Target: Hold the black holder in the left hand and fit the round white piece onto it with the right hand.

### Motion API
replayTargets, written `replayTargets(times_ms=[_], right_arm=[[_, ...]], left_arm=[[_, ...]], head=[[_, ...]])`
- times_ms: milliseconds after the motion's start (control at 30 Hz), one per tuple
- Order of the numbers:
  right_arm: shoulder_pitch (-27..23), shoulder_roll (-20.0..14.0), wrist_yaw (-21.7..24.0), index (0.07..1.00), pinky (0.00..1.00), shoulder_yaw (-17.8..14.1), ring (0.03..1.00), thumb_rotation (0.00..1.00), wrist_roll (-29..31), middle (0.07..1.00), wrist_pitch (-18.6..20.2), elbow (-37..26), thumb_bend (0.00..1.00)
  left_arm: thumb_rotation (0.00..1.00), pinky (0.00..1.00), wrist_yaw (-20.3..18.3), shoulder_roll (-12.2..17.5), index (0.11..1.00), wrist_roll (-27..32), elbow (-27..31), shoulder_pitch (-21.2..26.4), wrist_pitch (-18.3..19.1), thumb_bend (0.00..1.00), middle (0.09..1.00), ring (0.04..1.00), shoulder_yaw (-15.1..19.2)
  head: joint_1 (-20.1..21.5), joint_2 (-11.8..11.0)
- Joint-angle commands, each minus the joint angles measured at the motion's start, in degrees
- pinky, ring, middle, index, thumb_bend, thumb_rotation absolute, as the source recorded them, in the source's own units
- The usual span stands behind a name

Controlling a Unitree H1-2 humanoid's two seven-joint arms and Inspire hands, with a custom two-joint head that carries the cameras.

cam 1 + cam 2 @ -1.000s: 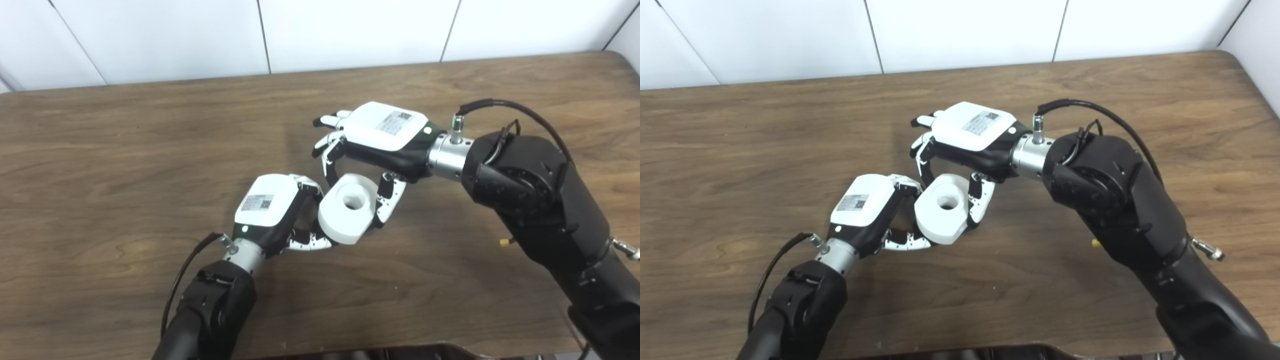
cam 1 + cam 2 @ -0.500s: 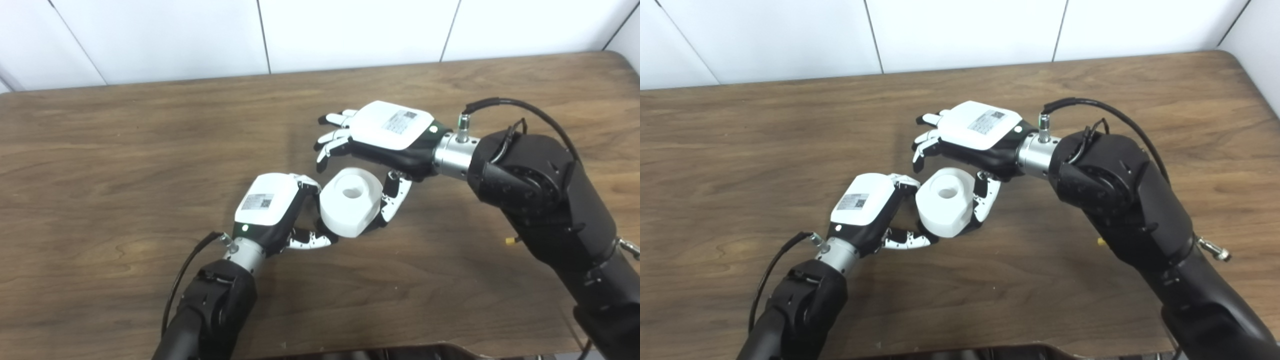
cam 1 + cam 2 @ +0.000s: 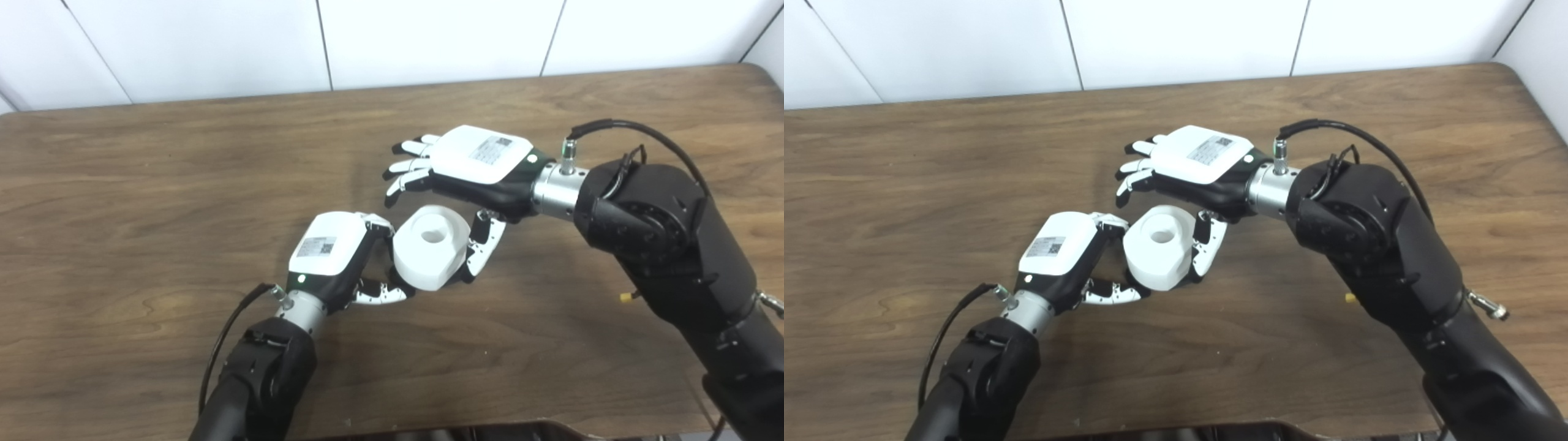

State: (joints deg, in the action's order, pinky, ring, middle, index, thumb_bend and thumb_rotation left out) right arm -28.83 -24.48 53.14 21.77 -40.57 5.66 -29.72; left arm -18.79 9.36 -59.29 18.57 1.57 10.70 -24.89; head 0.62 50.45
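Observation:
The round white piece (image 3: 432, 245), with a hole in its top face, sits tilted against the fingers of my left hand (image 3: 334, 254) near the table's middle. My left hand is curled shut around what lies under the piece. Of the black holder only a dark bit (image 3: 399, 283) shows at the piece's lower left; the rest is hidden. My right hand (image 3: 465, 165) hovers just behind and above the piece, its fingers spread and straight. Its thumb (image 3: 481, 248) hangs down along the piece's right side; whether they touch I cannot tell.
The brown wooden table (image 3: 153, 184) runs wide to the left and behind the hands. A white panelled wall (image 3: 429, 37) stands along its far edge. A dark object (image 3: 490, 432) shows at the picture's bottom edge.
My right hand's fingers have lifted off the white piece and straightened out. The piece stays at my left hand and has shifted slightly up and right.

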Motion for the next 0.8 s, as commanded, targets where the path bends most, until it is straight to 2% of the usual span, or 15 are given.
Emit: replayTargets(times_ms=[0, 133, 400, 667, 767], right_arm=[[-2.5, -0.4, -0.1, 0.814, 1.0, -1.0, 1.0, 0.23, 0.4, 0.933, 0.6, -2.1, 1.0], [-3.4, -1.0, 1.9, 0.888, 1.0, -0.8, 1.0, 0.33, -0.2, 0.973, 1.7, -2.6, 1.0], [-5.7, -3.2, 5.4, 0.987, 1.0, -1.7, 1.0, 0.45, 0.6, 1.0, 2.9, -4.3, 1.0], [-6.5, -3.8, 5.5, 0.993, 1.0, -2.2, 1.0, 0.44, 1.0, 1.0, 3.9, -4.3, 1.0], [-6.4, -3.8, 4.7, 0.992, 1.0, -2.6, 1.0, 0.44, 1.5, 0.998, 3.6, -3.9, 1.0]], left_arm=[[0.05, 0.74, -5.6, 0.8, 0.486, 0.6, -2.8, -2.3, 2.9, 0.52, 0.732, 0.788, -0.7], [0.05, 0.74, -5.6, 0.8, 0.487, 0.5, -2.9, -2.1, 3.0, 0.52, 0.732, 0.791, -0.8], [0.05, 0.72, -5.0, 1.3, 0.486, 1.1, -3.5, -2.1, 2.6, 0.52, 0.732, 0.783, -0.5], [0.05, 0.73, -5.5, 1.5, 0.487, 2.1, -3.1, -2.5, 3.1, 0.52, 0.738, 0.79, 0.1], [0.06, 0.74, -8.4, 1.3, 0.489, 2.6, -2.7, -2.2, 5.1, 0.52, 0.771, 0.805, 0.2]], head=[[0.1, 0.1], [0.1, -0.1], [0.3, -0.5], [-0.2, -0.2], [-0.4, -0.1]])
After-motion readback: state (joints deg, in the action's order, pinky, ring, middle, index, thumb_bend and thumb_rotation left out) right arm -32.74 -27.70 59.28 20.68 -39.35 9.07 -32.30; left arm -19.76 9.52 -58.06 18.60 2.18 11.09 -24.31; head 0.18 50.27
